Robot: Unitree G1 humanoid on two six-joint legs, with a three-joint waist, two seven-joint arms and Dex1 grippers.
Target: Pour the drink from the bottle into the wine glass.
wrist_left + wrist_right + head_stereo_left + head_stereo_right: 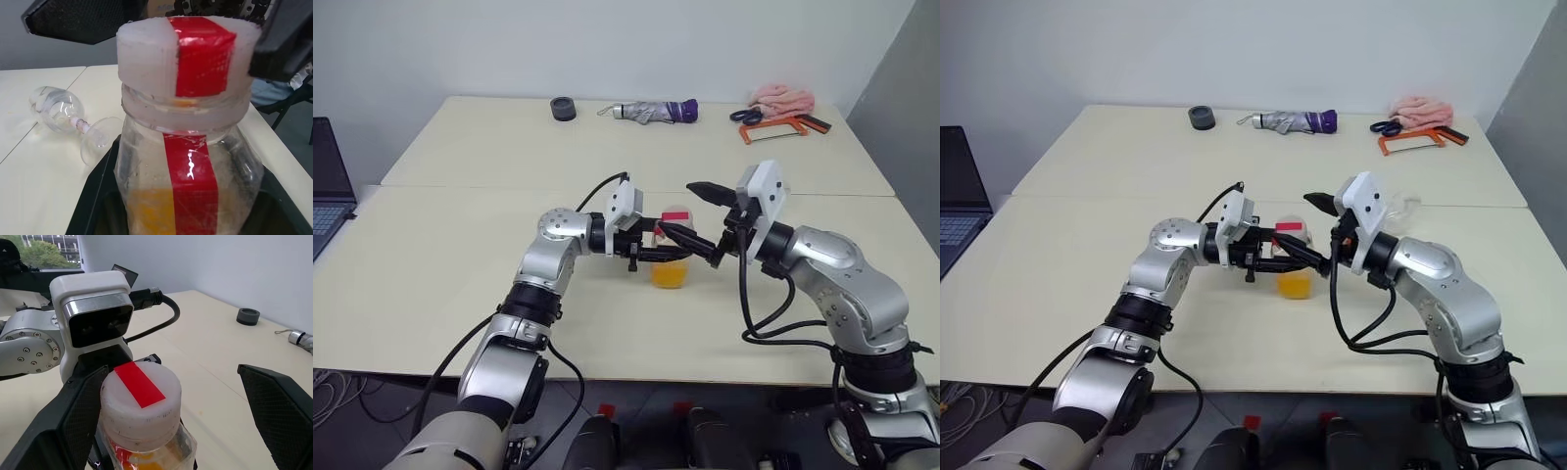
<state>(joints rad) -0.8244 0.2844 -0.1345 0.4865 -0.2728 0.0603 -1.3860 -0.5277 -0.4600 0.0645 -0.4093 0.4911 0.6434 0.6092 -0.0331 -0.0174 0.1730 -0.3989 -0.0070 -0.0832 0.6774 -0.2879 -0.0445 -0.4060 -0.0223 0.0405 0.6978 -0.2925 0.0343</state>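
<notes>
Now, key relation: your right gripper [161,406] straddles the cap [140,404] of the bottle [671,257], one finger just beside the cap at lower left of the right wrist view, the other well apart at lower right.
Bottle place: centre of the left eye view, upright, long axis vertical, cap still on.
Left gripper [680,245]: clenched round the bottle's body, reaching in from frame left.
Right gripper state: spread wide, grasping nothing.
Drink [669,273]: orange, low in the bottle.
Wine glass [68,119]: lying on its side on the table [440,255], at middle left of the left wrist view.
Nearer arm to cap: your right.
Judgement: you probably close on the cap next; the tipped glass will need righting.
</notes>
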